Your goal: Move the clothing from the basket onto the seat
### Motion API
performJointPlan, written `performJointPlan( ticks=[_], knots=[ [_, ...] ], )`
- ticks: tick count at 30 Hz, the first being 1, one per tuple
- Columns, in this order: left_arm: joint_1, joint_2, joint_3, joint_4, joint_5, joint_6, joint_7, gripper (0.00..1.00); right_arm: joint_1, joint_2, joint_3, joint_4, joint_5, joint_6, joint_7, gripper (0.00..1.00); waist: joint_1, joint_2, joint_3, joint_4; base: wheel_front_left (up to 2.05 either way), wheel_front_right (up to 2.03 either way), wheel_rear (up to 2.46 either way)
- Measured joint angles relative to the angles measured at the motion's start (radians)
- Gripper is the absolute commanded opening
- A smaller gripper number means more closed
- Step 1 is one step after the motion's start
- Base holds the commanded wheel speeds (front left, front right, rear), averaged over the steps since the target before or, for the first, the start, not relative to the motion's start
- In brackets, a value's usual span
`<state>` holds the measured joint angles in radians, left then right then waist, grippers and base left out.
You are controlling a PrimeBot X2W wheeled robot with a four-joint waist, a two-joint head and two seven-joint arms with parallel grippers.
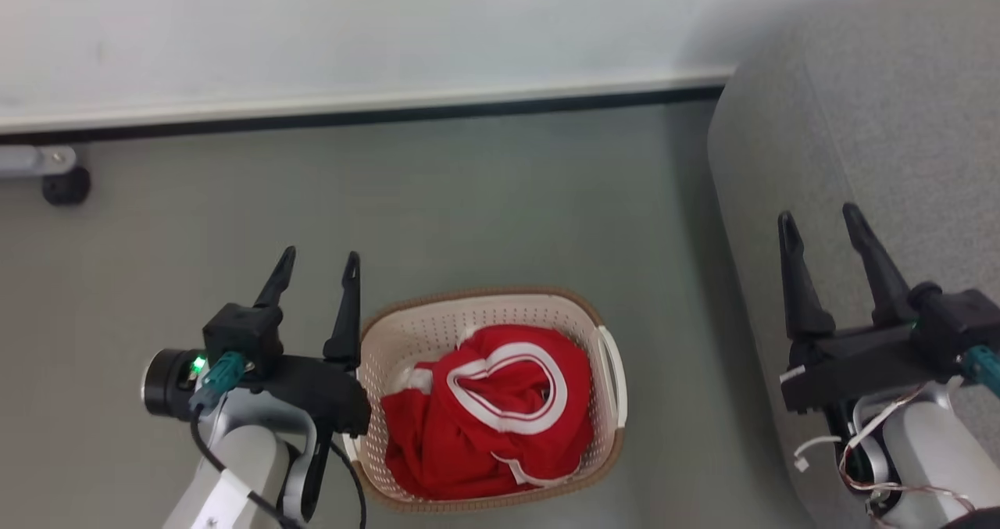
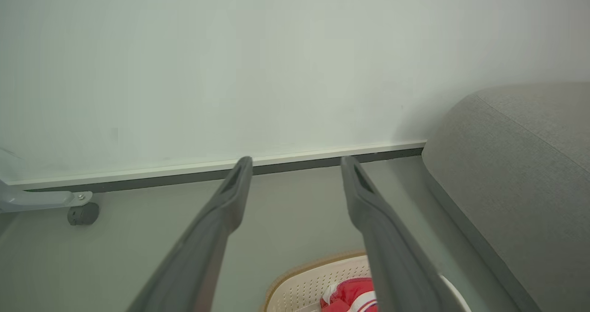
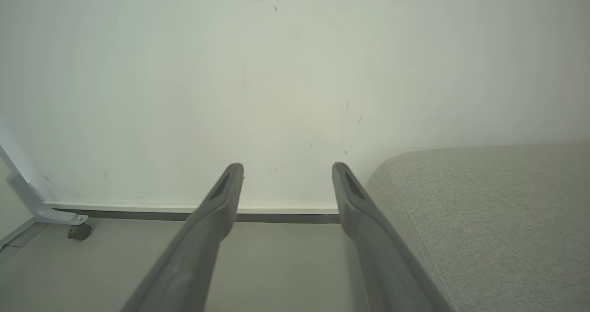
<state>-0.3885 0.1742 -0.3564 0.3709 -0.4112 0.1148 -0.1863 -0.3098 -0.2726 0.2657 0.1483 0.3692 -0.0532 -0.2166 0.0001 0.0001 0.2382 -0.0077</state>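
Step in hand: judged the very start; nothing lifted yet, all red clothing [image 1: 488,412] heaped inside the basket [image 1: 406,334].
Clothing: bunched, white-striped opening facing up near the heap's top; nothing draped over the basket rim.
Basket: on the floor [image 1: 469,201], just beside the seat [image 1: 898,146], a strip of floor between them.
Seat: bare where visible, to the basket's right in the head view.
Left gripper [image 1: 316,267]: fingers spread, holding nothing; raised just beside the basket's left rim, above and outside it.
Right gripper [image 1: 820,220]: fingers spread, holding nothing; over the seat's near edge, well apart from the basket.
Next move, as a judgement: left gripper nearest, so swing over the basket, tip down into the heap, pinch a thick fold; thin mesh fabric likely to slip from a shallow pinch.
Hidden or unclear: count of garments not tellable from the heap; numerals and tag not made out; basket bottom covered; basket's near rim partly behind the left arm; seat cut off at the frame's right edge.
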Motion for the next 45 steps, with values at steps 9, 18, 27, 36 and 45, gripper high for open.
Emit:
performJointPlan(
  ticks=[9, 18, 27, 36, 45],
  knots=[
    [-0.088, -0.035, -0.032, 0.072, -0.009, -0.039, 0.062, 1.00, -0.095, 0.004, 0.006, -0.058, -0.014, -0.009, 0.009, 1.00, 0.0001, 0.0001, 0.129, -0.026, 0.00, 0.00, 0.00],
    [-0.206, -0.049, -0.098, 0.190, 0.030, -0.078, 0.134, 1.00, -0.184, 0.027, 0.017, -0.088, -0.035, -0.010, 0.012, 1.00, 0.0001, 0.0001, 0.267, -0.067, 0.00, 0.00, 0.00],
    [-0.264, -0.052, -0.143, 0.293, 0.065, -0.107, 0.172, 1.00, -0.228, 0.053, 0.034, -0.099, -0.036, -0.010, 0.011, 1.00, 0.0000, 0.0001, 0.368, -0.111, 0.00, 0.00, 0.00],
    [-0.297, -0.058, -0.157, 0.390, 0.071, -0.123, 0.191, 1.00, -0.250, 0.076, 0.049, -0.104, -0.037, -0.010, 0.002, 1.00, -0.0001, 0.0001, 0.447, -0.158, 0.00, 0.00, 0.00],
    [-0.329, -0.079, -0.158, 0.470, 0.065, -0.125, 0.211, 1.00, -0.260, 0.099, 0.065, -0.106, -0.037, -0.010, -0.006, 1.00, 0.0000, 0.0000, 0.508, -0.196, 0.00, 0.00, 0.00]
  ],
)
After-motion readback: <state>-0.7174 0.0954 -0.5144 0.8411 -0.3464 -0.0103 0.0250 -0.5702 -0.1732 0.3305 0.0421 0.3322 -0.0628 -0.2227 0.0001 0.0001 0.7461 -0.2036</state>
